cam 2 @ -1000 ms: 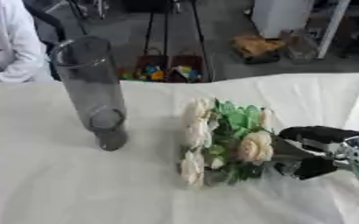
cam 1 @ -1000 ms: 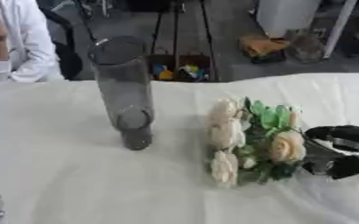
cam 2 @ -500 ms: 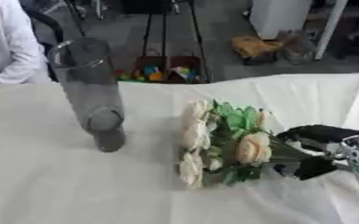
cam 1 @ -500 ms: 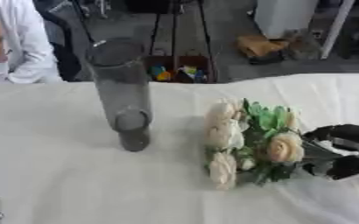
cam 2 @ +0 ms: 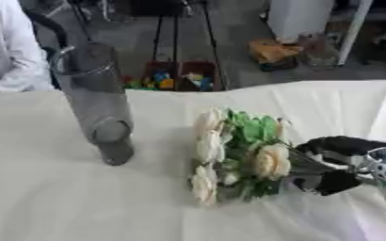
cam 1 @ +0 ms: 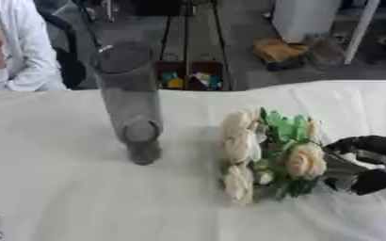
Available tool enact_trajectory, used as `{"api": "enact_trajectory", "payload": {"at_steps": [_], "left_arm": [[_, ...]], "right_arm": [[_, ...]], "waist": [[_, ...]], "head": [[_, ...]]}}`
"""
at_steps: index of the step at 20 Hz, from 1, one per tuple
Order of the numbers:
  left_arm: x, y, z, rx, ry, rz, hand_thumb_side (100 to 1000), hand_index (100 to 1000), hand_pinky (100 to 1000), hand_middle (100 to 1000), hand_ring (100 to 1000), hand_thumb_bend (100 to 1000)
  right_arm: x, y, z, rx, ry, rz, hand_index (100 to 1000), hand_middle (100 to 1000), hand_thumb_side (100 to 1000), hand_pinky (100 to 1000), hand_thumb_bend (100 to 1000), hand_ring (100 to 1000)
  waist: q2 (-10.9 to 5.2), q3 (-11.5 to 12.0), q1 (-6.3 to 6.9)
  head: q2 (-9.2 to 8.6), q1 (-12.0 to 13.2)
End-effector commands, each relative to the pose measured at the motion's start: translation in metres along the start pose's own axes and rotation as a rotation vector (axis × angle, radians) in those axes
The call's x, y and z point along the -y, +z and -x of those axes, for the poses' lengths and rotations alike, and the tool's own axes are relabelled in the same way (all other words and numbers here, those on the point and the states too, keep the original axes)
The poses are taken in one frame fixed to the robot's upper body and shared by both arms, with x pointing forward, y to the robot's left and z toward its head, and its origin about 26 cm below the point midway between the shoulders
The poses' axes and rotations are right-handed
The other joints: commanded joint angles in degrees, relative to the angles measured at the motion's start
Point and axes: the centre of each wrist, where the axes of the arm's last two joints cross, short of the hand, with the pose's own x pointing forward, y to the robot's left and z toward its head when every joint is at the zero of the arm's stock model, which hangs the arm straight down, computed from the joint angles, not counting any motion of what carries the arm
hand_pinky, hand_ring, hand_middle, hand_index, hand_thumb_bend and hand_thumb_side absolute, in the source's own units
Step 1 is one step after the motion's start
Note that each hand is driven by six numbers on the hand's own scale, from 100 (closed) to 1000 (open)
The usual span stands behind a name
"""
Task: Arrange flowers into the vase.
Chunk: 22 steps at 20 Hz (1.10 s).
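We are holding the right robot hand (cam 2: 338, 162) open at the stems of the flowers (cam 2: 233, 157) lying on the desk (cam 2: 81, 202) beside the upright vase (cam 2: 97, 103), judging the blooms light and fragile.

A white tablecloth (cam 1: 56, 197) covers the table; coloured bins (cam 1: 188, 77) stand behind.

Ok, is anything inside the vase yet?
No stems show inside the grey vase. The flowers lie on the table to its right, at the right hand. Its dark base hides the bottom.
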Motion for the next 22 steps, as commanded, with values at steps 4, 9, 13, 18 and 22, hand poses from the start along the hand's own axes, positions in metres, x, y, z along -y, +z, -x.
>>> {"api": "enact_trajectory", "payload": {"at_steps": [4, 9, 13, 18, 22], "left_arm": [[0.001, -0.006, -0.005, 0.028, 0.005, 0.009, 1000, 949, 780, 889, 854, 100], [0.001, -0.006, -0.005, 0.028, 0.005, 0.01, 1000, 949, 780, 889, 854, 100], [0.001, -0.006, -0.005, 0.029, 0.004, 0.011, 1000, 950, 780, 889, 854, 100], [0.001, -0.006, -0.005, 0.029, 0.004, 0.011, 1000, 950, 781, 889, 854, 100], [0.001, -0.007, -0.005, 0.03, 0.005, 0.013, 1000, 952, 781, 889, 854, 100]], "right_arm": [[0.018, 0.009, -0.006, 0.019, 0.046, 0.048, 944, 783, 663, 1000, 336, 771], [0.019, 0.007, -0.009, 0.021, 0.055, 0.049, 916, 727, 652, 1000, 332, 702], [0.016, 0.002, -0.009, 0.024, 0.066, 0.023, 937, 769, 621, 1000, 370, 743], [0.013, -0.003, -0.008, 0.037, 0.088, -0.002, 943, 780, 597, 1000, 392, 748], [0.012, -0.006, -0.008, 0.049, 0.096, -0.011, 943, 782, 582, 1000, 389, 746]], "waist": [[-0.88, -0.17, -0.18], [-0.85, -0.06, -0.35], [-0.79, 0.05, -0.48], [-0.74, 0.21, -0.55], [-0.77, 0.58, -0.62]], "head": [[-0.8, -0.24], [-0.97, -0.29], [-1.01, -0.27], [-0.96, -0.36], [-1.14, -0.5]]}}
